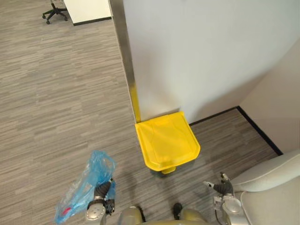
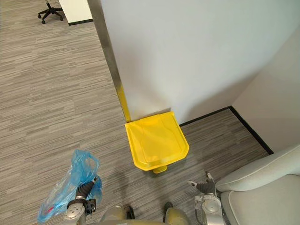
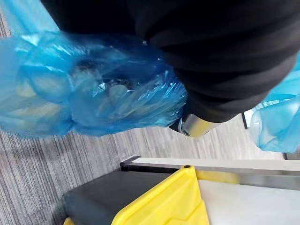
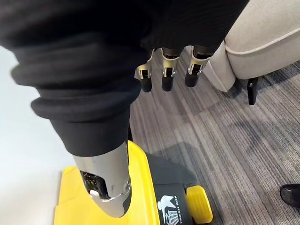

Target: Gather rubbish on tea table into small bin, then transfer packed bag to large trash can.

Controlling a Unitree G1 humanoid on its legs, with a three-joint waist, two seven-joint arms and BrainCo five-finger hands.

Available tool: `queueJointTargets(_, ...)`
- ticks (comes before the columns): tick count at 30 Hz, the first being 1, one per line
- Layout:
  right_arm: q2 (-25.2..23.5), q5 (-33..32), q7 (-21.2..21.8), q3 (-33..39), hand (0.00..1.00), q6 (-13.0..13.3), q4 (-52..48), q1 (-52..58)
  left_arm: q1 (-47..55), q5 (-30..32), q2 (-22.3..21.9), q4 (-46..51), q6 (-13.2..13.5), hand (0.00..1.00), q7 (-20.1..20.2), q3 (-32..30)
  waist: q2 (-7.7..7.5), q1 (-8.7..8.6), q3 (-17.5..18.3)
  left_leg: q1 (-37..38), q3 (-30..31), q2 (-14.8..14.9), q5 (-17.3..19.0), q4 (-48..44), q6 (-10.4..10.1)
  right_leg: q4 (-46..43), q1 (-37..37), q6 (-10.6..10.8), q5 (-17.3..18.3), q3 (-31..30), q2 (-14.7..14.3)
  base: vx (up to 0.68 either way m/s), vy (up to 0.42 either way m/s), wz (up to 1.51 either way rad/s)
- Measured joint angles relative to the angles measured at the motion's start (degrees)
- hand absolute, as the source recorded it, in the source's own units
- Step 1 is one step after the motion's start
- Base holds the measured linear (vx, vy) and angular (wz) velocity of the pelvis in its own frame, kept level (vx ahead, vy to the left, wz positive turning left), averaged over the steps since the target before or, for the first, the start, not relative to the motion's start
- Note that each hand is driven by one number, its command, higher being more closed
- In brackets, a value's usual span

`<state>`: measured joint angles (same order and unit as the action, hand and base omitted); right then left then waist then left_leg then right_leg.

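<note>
A crumpled blue plastic bag [image 1: 83, 187] with rubbish inside hangs above the carpet at the lower left, with my left hand [image 1: 104, 191] shut on its gathered top. In the left wrist view the blue bag [image 3: 93, 89] bunches around the hand. A large trash can with a yellow lid [image 1: 166, 140] stands straight ahead against the white wall. Its lid is down, and its yellow pedal [image 1: 168, 170] faces me. At the lower right my right hand [image 1: 220, 187] hangs open and holds nothing, and its fingers [image 4: 168, 75] point at the floor.
A beige armchair [image 1: 272, 187] stands close on the right. A metal corner strip [image 1: 124, 47] edges the wall behind the can. An office chair [image 1: 55, 11] and a white cabinet [image 1: 86, 9] stand far off at the back left, beyond open carpet.
</note>
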<state>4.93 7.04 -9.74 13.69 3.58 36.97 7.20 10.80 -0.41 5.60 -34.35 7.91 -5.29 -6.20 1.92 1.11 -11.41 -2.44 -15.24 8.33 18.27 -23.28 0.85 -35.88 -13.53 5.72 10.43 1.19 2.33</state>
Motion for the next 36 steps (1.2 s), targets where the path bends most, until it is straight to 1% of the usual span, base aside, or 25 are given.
queueJointTargets(1,-0.1,-0.3,-0.1,0.0,0.00,0.0,-0.3,0.0,-0.5,0.0,0.5,0.0,-0.2,1.00,-0.1,0.4,-0.52,-0.13,-0.8,0.5,1.1,-0.3,1.1,-1.9,1.0,-0.1,-2.2,-1.1,1.2,1.5,0.5,0.00,0.087,0.40)
queueJointTargets(2,-0.1,-0.5,-0.1,0.0,0.00,-0.1,-0.5,0.0,-1.1,0.0,1.5,0.0,-0.3,1.00,-0.1,1.4,-1.04,-0.12,-1.3,0.8,1.6,-0.6,2.1,-3.2,1.4,1.8,-3.9,-1.1,0.9,2.6,0.9,0.05,0.063,0.47)
queueJointTargets(5,0.1,-1.0,-0.3,0.0,0.00,-0.1,-2.5,-0.1,-3.7,0.0,3.0,0.0,-0.2,1.00,0.1,4.3,-2.90,-0.32,-2.8,1.0,3.8,-2.3,5.9,-8.5,1.3,12.6,-7.8,0.3,-3.4,6.0,1.6,0.08,-0.026,0.57)
queueJointTargets(6,0.3,-1.7,-0.3,0.2,0.00,-0.2,-2.5,-0.1,-5.1,0.0,2.7,0.0,-0.2,1.00,0.1,4.8,-3.29,-0.32,-3.0,1.1,5.7,-3.3,7.7,-10.5,1.2,14.9,-8.2,0.6,-3.6,5.8,1.9,0.13,-0.090,0.78)
queueJointTargets(7,0.5,-2.1,-0.3,0.5,0.00,-0.3,-2.5,-0.1,-5.5,0.0,2.2,0.0,-0.2,1.00,0.1,4.8,-3.07,-0.36,-3.0,1.1,6.7,-3.5,8.6,-11.4,1.1,14.9,-8.0,0.4,-3.7,5.0,1.9,0.29,-0.131,0.67)
queueJointTargets(8,0.7,-2.5,-0.3,2.2,0.00,-0.3,-2.5,-0.5,-6.5,0.0,1.2,0.0,-0.2,1.00,0.0,5.1,-1.86,-0.13,-3.0,1.3,9.0,-3.4,9.8,-11.8,0.5,13.7,-7.9,-0.5,-4.8,4.8,1.4,0.27,-0.104,0.57)
queueJointTargets(9,0.7,-2.8,-0.3,3.5,0.00,-0.3,-2.8,-0.6,-7.3,0.0,1.3,0.0,-0.2,1.00,0.0,5.5,-1.03,-0.20,-3.1,1.2,11.1,-3.3,10.1,-11.5,0.3,12.5,-7.9,-0.6,-4.7,4.3,0.8,0.34,-0.133,0.62)
queueJointTargets(10,0.6,-3.2,-0.3,4.6,0.00,-0.3,-3.4,-0.6,-8.1,0.0,1.5,0.0,-0.2,1.00,0.0,5.7,-0.53,-0.21,-3.4,1.7,12.6,-3.3,10.2,-10.8,0.0,11.1,-7.9,-1.4,-4.3,4.7,0.8,0.29,-0.133,0.74)
queueJointTargets(11,0.6,-4.2,-0.3,6.4,0.00,-0.5,-4.1,-0.1,-8.5,-0.1,1.3,0.0,-0.1,1.00,0.0,5.7,0.30,-0.15,-3.8,3.4,14.2,-3.0,10.4,-8.6,-0.3,8.5,-7.9,-2.5,-1.6,6.0,1.0,0.39,-0.182,0.59)
queueJointTargets(12,0.5,-4.7,-0.3,7.2,0.00,-0.8,-4.1,0.0,-8.2,-0.1,1.2,0.0,-0.2,1.00,-0.1,5.6,1.00,-0.20,-3.5,5.0,14.5,-2.0,10.0,-6.3,-0.9,7.2,-7.6,-2.7,0.6,6.9,0.6,0.36,-0.150,0.38)
queueJointTargets(14,0.0,-5.3,-0.3,8.4,0.00,-0.8,-4.2,-1.2,-8.2,-0.4,0.7,0.0,-0.1,1.00,-0.1,5.5,1.89,-0.17,-2.9,4.7,15.3,0.4,7.0,-6.6,-3.6,7.3,-7.1,-3.3,2.6,9.0,-0.8,0.35,-0.158,0.08)
queueJointTargets(17,-1.4,-7.3,-0.2,9.3,0.00,-0.7,-4.2,-2.2,-9.2,-1.3,-0.8,0.0,-0.2,1.00,-0.1,5.5,1.79,-0.46,-2.7,4.0,15.4,3.1,5.6,-6.8,-4.6,8.3,-5.9,-4.8,3.1,11.4,-2.3,0.23,-0.154,0.19)
queueJointTargets(20,-2.4,-7.7,-0.2,10.0,0.00,-0.5,-4.0,-2.2,-9.7,-1.3,-1.3,0.0,-0.2,1.00,-0.1,5.1,1.77,-0.70,-2.7,2.9,15.6,4.0,4.6,-4.5,-5.3,10.1,-6.0,-5.9,2.5,13.3,-2.3,0.06,-0.103,0.39)
queueJointTargets(21,-2.4,-7.7,-0.1,9.8,0.00,-0.4,-3.7,-2.3,-9.6,-1.2,-1.3,0.0,-0.2,1.00,-0.1,4.7,1.75,-0.67,-2.6,3.0,15.6,4.0,4.5,-3.6,-5.5,10.6,-6.0,-6.1,2.4,13.6,-2.3,-0.05,-0.044,0.25)
queueJointTargets(23,-2.2,-7.6,-0.1,7.2,0.00,-0.3,-2.3,-3.4,-9.6,-1.2,-0.5,0.0,-0.1,1.00,-0.1,4.0,1.50,-0.70,-2.3,3.2,16.6,4.0,4.8,1.4,-6.4,12.7,-6.5,-4.9,1.5,14.6,-2.3,-0.13,-0.064,0.24)
queueJointTargets(24,-2.4,-7.5,0.0,4.3,0.00,-0.3,-2.3,-3.4,-9.1,-1.2,0.5,0.0,-0.1,1.00,0.0,4.0,0.59,-0.18,-1.9,2.8,17.0,3.9,4.4,2.9,-7.0,13.7,-7.2,-3.9,0.8,14.0,-2.4,-0.17,-0.119,0.17)
queueJointTargets(25,-2.6,-7.4,0.1,0.6,0.00,-0.3,-2.3,-3.9,-8.0,-1.2,1.3,0.1,0.0,1.00,0.1,4.0,0.66,-0.29,-1.6,1.9,17.2,4.5,4.3,3.6,-7.1,11.9,-8.8,-5.6,-0.6,10.1,-4.1,-0.13,-0.134,0.20)
queueJointTargets(26,-2.6,-7.3,0.2,-1.1,0.00,-0.3,-2.3,-4.3,-7.6,-1.2,2.0,0.0,0.0,1.00,0.1,4.1,-0.25,-0.68,-1.3,1.4,17.6,4.4,4.2,3.7,-7.3,10.9,-9.1,-7.2,0.1,6.4,-4.8,-0.08,-0.150,0.36)
queueJointTargets(27,-2.0,-7.1,0.2,-3.2,0.00,-0.3,-2.3,-5.5,-7.3,-1.2,3.1,0.0,0.0,1.00,0.1,4.1,-1.09,-0.80,-0.7,1.0,18.6,4.2,3.6,4.5,-8.5,12.2,-8.9,-6.2,0.8,5.3,-5.0,-0.03,-0.154,0.33)
queueJointTargets(28,-1.0,-6.9,0.2,-5.3,0.00,0.0,-2.5,-8.5,-7.1,-1.2,3.3,0.1,0.0,1.00,0.2,4.5,-0.60,-0.31,-0.3,-0.4,19.8,4.6,2.7,5.5,-9.8,14.2,-9.6,-5.2,0.1,6.1,-5.7,-0.03,-0.159,0.29)
queueJointTargets(29,0.3,-6.8,0.1,-6.8,0.00,0.5,-2.5,-12.4,-7.3,-1.2,3.6,0.1,0.1,1.00,0.2,5.1,-0.58,-0.30,0.0,-2.9,20.2,4.7,2.4,5.0,-10.3,15.4,-11.2,-4.8,-0.8,6.9,-5.8,-0.02,-0.123,0.15)
queueJointTargets(30,1.2,-6.7,0.1,-7.5,0.00,0.6,-2.5,-14.5,-7.3,-1.2,3.6,0.1,0.2,1.00,0.2,5.8,-0.55,-0.13,0.0,-4.1,20.5,4.6,2.4,3.6,-10.4,15.9,-12.1,-5.2,-1.4,7.1,-5.9,-0.05,-0.080,0.15)
queueJointTargets(32,4.1,-6.6,-0.1,-8.1,0.00,0.6,-2.0,-21.4,-7.4,-1.2,3.2,0.2,0.2,1.00,0.3,7.5,0.58,-0.22,-0.3,-8.9,20.3,3.6,2.4,-1.7,-10.5,17.9,-13.8,-5.7,-3.4,8.5,-6.2,-0.08,-0.016,0.10)
queueJointTargets(33,5.7,-6.6,-0.1,-8.3,0.00,0.6,-1.3,-24.8,-7.5,-1.3,3.4,0.2,0.3,1.00,0.2,8.1,0.08,0.00,-0.7,-10.1,20.8,2.7,2.4,-2.4,-10.2,18.6,-14.5,-5.9,-4.4,8.4,-6.2,-0.10,0.023,0.09)
queueJointTargets(36,11.0,-7.1,-0.2,-10.3,0.00,0.6,1.2,-32.3,-7.4,-2.0,3.5,1.3,1.2,1.00,0.2,8.4,0.39,0.26,-2.4,-12.4,20.3,2.4,1.9,-2.8,-9.1,20.6,-14.7,-4.9,-6.5,8.4,-5.8,-0.14,0.013,0.04)
